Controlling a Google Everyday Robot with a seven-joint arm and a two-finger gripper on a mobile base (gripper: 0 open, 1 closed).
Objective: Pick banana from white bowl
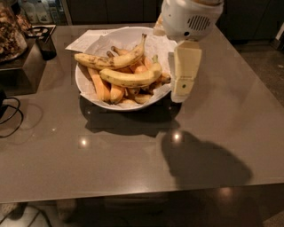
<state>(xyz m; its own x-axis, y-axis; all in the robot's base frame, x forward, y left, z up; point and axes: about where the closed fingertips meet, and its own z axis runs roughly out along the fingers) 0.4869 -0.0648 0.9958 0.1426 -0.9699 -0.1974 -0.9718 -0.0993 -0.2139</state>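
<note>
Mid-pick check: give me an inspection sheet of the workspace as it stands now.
Surface: glossy grey-brown table, glare spots.
Job's things: smooth yellow crescent banana on top of the pile in the wide white paper-lined bowl.
Clutter: brown-speckled banana; smaller orange-toned bananas; dark container.
Grippers: cream gripper at the bowl's rim on the picture's right, contact unclear.
Cables: black cable at the left edge.
Surroundings: dark cabinets behind.

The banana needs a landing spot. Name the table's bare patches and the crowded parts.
Bare: the table in front of the white bowl, and its right side beyond the gripper, which hangs at the bowl's right rim. Crowded: the bowl, piled with bananas, and the left edge with the dark box.
</note>
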